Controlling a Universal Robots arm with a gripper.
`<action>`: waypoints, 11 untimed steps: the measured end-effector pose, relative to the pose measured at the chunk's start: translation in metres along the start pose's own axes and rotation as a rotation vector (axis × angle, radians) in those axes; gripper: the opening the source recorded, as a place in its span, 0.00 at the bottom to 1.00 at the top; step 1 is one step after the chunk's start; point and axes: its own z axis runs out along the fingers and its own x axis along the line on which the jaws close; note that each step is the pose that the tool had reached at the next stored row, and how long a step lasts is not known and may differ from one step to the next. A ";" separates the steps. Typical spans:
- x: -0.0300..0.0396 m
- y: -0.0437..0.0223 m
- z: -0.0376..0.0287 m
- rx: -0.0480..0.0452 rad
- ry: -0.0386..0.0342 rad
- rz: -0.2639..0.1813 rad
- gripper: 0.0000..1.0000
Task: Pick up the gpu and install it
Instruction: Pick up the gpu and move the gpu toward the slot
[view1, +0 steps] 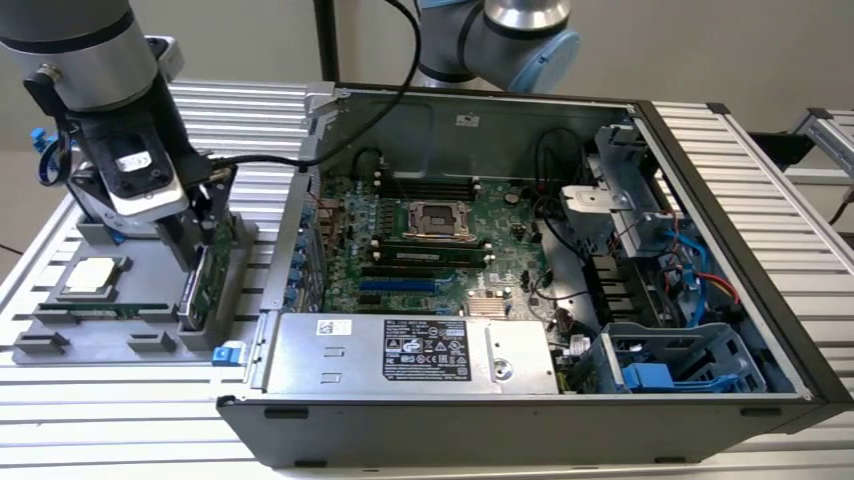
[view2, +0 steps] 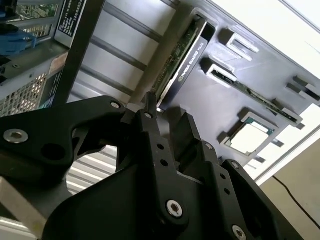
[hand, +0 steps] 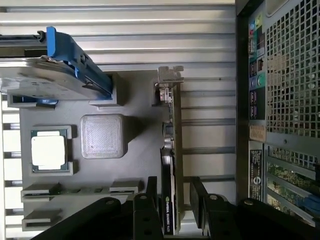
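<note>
**Pincer.** In the exterior view the gripper (view1: 191, 238) hangs at the end of the arm (view1: 94, 60), low over the grey fixture tray (view1: 140, 262). That tray lies at 9 o'clock from the open computer case (view1: 534, 420). In both wrist views the jaws stand apart, roughly wide enough to take the card's thickness with some room to spare. The first wrist view shows the two fingers (hand: 151, 196) straddling the gpu (hand: 171, 150), one on each face. A strip of daylight separates the card's green board face from the finger on that side. The finger on the black cover side sits just beside the cover, and contact there cannot be confirmed. Nothing is clamped. The second wrist view shows the gripper (view2: 167, 114) with one fingertip close against the card's near end.

**Task item.** The gpu (view1: 203, 275) stands on its long edge in a slot of the tray, outside the case. Its silver end bracket (hand: 168, 80) is at the end far from the fingers. In the second wrist view the gpu (view2: 186, 52) runs away from the jaws along the tray.

**Other items on the tray.** Seen in the exterior view from the card:
- The processor chip (view1: 87, 275) lies at 9 o'clock.
- The narrow memory stick (view1: 107, 310) lies at 8 o'clock.

In the first wrist view, the hard drive with blue rails (hand: 45, 75) sits on the same tray, well apart from the card.

**Case.** The motherboard (view1: 427, 240) is exposed, with the silver power supply (view1: 400, 350) at 6 o'clock from it.
</note>
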 end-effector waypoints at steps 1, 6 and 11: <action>0.0000 0.0006 0.0018 0.0005 -0.0001 0.000 1.00; 0.0003 0.0026 0.0109 0.0006 -0.0011 0.000 1.00; 0.0006 0.0029 0.0179 -0.0039 -0.0009 0.000 1.00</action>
